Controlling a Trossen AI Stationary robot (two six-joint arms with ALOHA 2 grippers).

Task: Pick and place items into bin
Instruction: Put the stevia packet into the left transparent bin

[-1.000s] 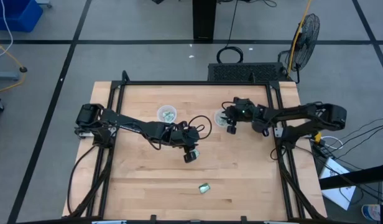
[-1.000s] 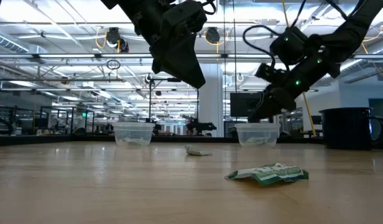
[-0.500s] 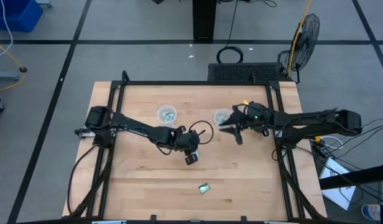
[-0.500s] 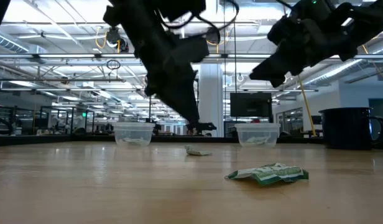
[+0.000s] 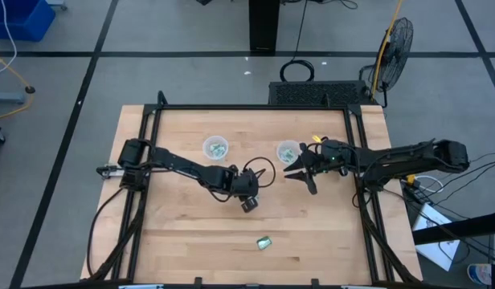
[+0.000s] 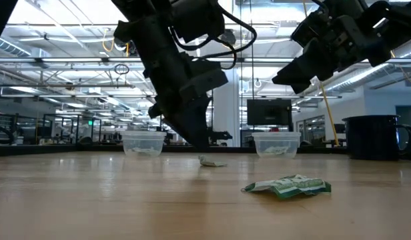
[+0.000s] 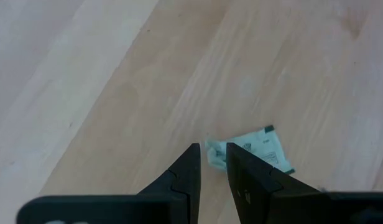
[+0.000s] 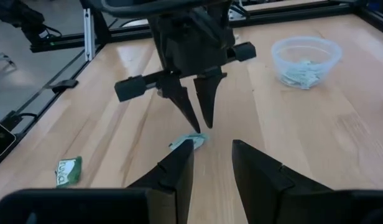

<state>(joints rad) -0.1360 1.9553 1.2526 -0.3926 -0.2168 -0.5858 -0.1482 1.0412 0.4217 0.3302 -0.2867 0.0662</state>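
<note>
Looking down from the high view you get the whole wooden counter (image 5: pixel 183 225) with both dark arms reaching toward the middle, and it's the only angle that shows how everything sits relative to everything else. Two clear cups sit toward the far side: the left cup (image 5: pixel 215 148) and the right cup (image 5: pixel 288 151), each with pale green stuff in it, though you can't count the packets from any angle. The left tool (image 5: pixel 247 203) is down near the counter's middle, right over a small packet (image 7: pixel 253 146) that the overhead shot basically hides under the arm. The left wrist view is where you really see it: a pale teal and white packet lying flat, long axis running diagonally across the wood grain, one end just beyond the fingertips, fingers a narrow gap apart and nothing between them. The right wrist view catches the same packet from the other side with the left tool's tips pointing down just above it. The right tool (image 5: pixel 300 171) hangs in the air just beside the right cup, jaws moderately apart, holding nothing. A second packet (image 5: pixel 264 242) lies alone toward the near edge, well away from both tools; in the low view it's crumpled and its long axis runs left to right. The low view cuts both arms off at the top.
</note>
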